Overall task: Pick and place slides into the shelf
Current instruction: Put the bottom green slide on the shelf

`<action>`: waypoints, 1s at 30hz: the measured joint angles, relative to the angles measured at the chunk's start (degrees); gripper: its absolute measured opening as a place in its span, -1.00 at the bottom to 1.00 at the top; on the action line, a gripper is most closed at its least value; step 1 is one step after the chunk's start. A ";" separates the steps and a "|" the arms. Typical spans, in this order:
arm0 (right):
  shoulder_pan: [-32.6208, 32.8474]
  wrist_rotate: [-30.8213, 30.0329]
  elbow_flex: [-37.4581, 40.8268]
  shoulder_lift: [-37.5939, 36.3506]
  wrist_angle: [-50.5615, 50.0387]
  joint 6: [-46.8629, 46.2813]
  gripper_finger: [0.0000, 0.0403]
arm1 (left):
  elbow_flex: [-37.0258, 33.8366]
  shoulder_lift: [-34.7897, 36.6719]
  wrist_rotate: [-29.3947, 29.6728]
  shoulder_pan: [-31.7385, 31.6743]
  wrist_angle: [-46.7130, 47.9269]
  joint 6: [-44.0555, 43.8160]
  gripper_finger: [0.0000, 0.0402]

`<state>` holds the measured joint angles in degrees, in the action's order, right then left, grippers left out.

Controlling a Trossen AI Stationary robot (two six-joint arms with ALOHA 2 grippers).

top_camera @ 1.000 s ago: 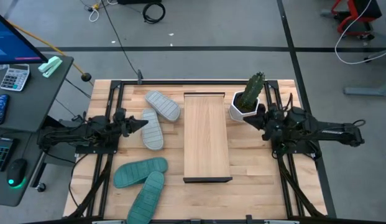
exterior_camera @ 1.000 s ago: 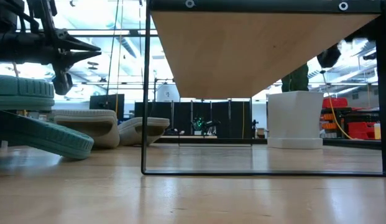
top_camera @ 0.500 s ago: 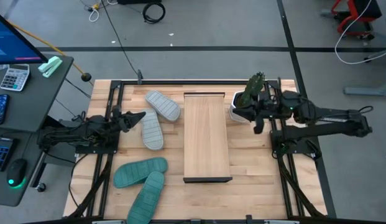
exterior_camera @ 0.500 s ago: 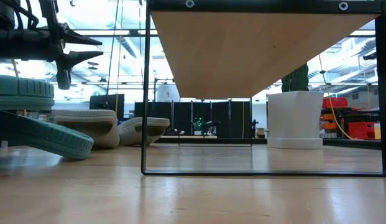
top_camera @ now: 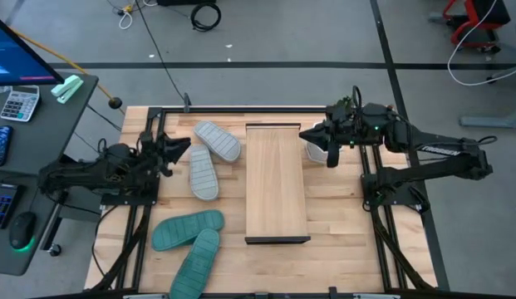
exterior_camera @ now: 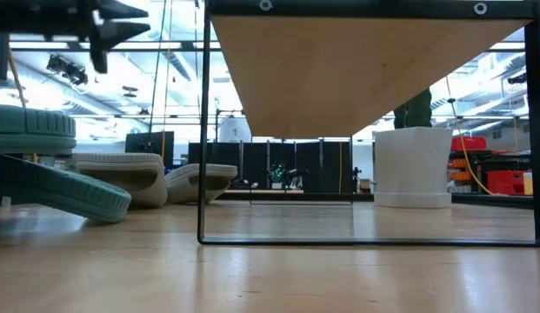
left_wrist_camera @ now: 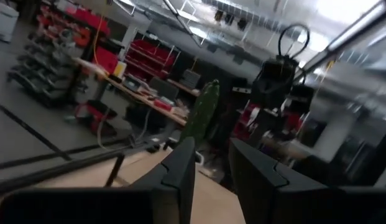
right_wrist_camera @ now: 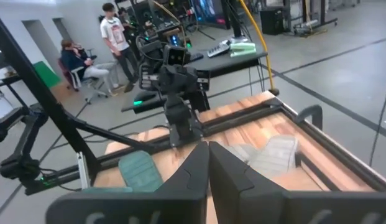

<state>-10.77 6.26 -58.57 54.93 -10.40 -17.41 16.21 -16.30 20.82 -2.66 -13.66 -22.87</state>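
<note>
Shelf (top_camera: 276, 183) lengthwise at centre of table (top_camera: 341, 208), top board bare, dark metal edging at near and far ends. In low view, seen from below as pale underside (exterior_camera: 356, 74) on thin black frame.

Grey slides left of shelf: one (top_camera: 217, 140) angled near far-left corner of shelf, other (top_camera: 203, 172) just beside it, lengthwise, ribbed sole up. Same pair low and flat in low view (exterior_camera: 122, 176), (exterior_camera: 200, 181).

Teal slides at near-left part of table — one (top_camera: 187, 229) lying crosswise, other (top_camera: 196, 257) angled toward table's near edge, the two touching or nearly so. Big and close at left edge of low view (exterior_camera: 43, 165).

Left gripper (top_camera: 179, 149) raised over left side of table, pointing toward grey slides, holding nothing; fingers (left_wrist_camera: 180, 171) a little apart in wrist view. High at top-left of low view (exterior_camera: 117, 22).

Right gripper (top_camera: 312, 133) above far-right corner of shelf, over white pot (top_camera: 317, 149), fingers (right_wrist_camera: 196, 165) pressed together, empty. Pot and green plant (exterior_camera: 415, 109) plain in low view, on table right of shelf.

People (right_wrist_camera: 115, 31) in room beyond table, in right wrist view.
</note>
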 joint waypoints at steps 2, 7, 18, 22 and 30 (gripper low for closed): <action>-0.06 0.20 -1.48 0.62 0.09 0.39 -0.91 | 3.53 -4.98 -0.06 0.00 0.31 2.50 -0.46; -0.06 0.26 -4.00 1.89 0.16 4.24 -0.91 | 12.65 -16.79 -3.11 0.00 0.01 9.09 -0.43; -0.04 1.38 -4.72 3.12 0.12 5.54 -0.91 | 28.03 -29.17 -6.26 0.00 14.12 24.65 -0.32; -0.04 1.38 -4.72 3.47 0.16 5.57 -0.91 | 32.58 -29.59 -6.27 0.95 27.58 23.76 -0.28; -0.04 1.36 -4.72 4.39 0.11 5.92 -0.91 | 35.52 -29.69 -7.13 7.13 48.65 17.76 -0.18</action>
<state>-10.81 7.62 -63.29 59.33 -10.30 -11.49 51.72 -45.99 13.69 4.47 34.99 -5.12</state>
